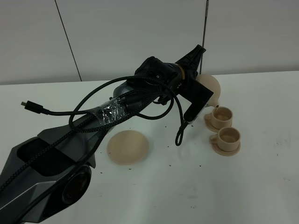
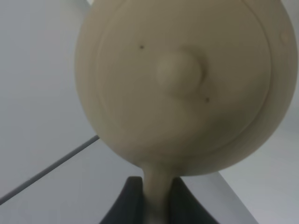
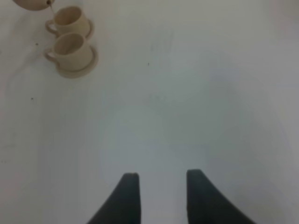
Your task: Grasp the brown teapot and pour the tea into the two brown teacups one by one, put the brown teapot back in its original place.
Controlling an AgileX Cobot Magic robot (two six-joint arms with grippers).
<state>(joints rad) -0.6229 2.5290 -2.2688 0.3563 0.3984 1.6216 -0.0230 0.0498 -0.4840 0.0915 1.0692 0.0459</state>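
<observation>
My left gripper (image 1: 198,74) is shut on the loop handle of the brown teapot (image 1: 211,86) and holds it in the air, tilted, with its spout down over the far brown teacup (image 1: 223,114). The near brown teacup (image 1: 229,136) stands just in front of it; each cup is on a small saucer. In the left wrist view the teapot's lid and knob (image 2: 180,70) fill the frame, with the handle between my fingers (image 2: 131,200). The teapot's round saucer plate (image 1: 127,147) lies bare on the table. My right gripper (image 3: 159,186) is open and empty above bare table, away from the cups (image 3: 70,46).
The white table (image 1: 261,186) has small dark specks scattered on it. The left arm and its cables (image 1: 107,112) stretch from the lower left across the middle of the exterior view and hide part of the table. A wall stands behind the table.
</observation>
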